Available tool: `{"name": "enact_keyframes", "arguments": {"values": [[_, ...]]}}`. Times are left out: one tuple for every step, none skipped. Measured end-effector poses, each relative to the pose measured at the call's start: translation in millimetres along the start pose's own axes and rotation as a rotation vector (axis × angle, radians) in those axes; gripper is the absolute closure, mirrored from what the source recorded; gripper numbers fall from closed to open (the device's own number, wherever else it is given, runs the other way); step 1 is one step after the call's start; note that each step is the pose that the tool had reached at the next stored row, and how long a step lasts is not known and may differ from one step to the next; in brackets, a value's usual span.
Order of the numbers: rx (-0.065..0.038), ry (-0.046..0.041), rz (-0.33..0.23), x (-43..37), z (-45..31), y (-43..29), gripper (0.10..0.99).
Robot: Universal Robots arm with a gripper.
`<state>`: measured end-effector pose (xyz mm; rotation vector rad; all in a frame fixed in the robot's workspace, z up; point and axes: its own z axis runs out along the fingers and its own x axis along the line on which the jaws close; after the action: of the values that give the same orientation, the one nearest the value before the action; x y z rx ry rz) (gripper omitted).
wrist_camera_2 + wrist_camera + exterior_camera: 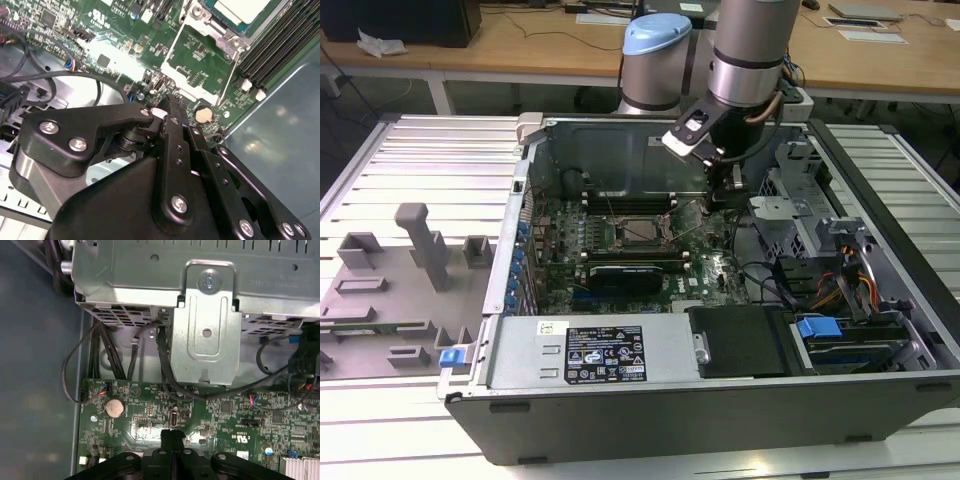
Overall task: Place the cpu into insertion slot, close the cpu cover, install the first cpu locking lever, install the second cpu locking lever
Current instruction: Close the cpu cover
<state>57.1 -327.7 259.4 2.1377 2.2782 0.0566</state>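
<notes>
The cpu [244, 8] shows its pale metal top inside the insertion slot [638, 232] on the green board. The silver cpu cover [226, 34] appears to lie flat around the chip. A thin wire locking lever [695, 215] slants up on the socket's side toward the exterior view's right. My gripper [723, 196] hangs low over the board on that same side, apart from the socket. Its black fingers [167, 436] are pressed together with nothing between them, and the tips sit just above the board near a round coin battery [115, 408].
Long black memory slots [280, 47] run beside the socket. A metal drive cage [205, 340] with black cables [165, 370] stands close to the gripper. The power supply [610, 352] fills the case front. Grey fixtures [425, 245] stand on the slatted table at the exterior view's left.
</notes>
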Motion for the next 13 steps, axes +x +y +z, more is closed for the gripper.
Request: {"name": "enact_keyframes", "arguments": {"values": [[0.0, -0.0001, 0.0, 0.8, 0.5, 0.3, 0.98], [0.0, 0.0001, 0.0, 2.2, 2.2, 0.6, 0.98], [0.0, 0.0001, 0.0, 3.0, 3.0, 0.8, 0.98], [0.001, 0.0002, 0.0, 4.1, 4.1, 0.8, 0.98], [0.001, -0.0001, 0.0, 5.6, 5.6, 0.9, 0.98], [0.002, -0.0002, 0.0, 6.4, 6.6, 0.9, 0.98], [0.003, -0.0001, 0.0, 7.5, 8.4, 1.0, 0.98], [0.003, 0.0001, 0.0, 8.0, 9.5, 1.2, 0.98], [0.004, -0.0001, 0.0, 8.2, 10.5, 1.4, 0.98], [0.005, 0.0, 0.0, 8.4, 11.4, 1.8, 0.98], [0.006, 0.0, 0.0, 8.5, 12.3, 2.2, 0.98], [0.007, 0.0001, 0.0, 8.7, 14.2, 2.7, 0.98], [0.008, 0.0002, 0.0, 8.8, 15.5, 3.0, 0.98]]}}
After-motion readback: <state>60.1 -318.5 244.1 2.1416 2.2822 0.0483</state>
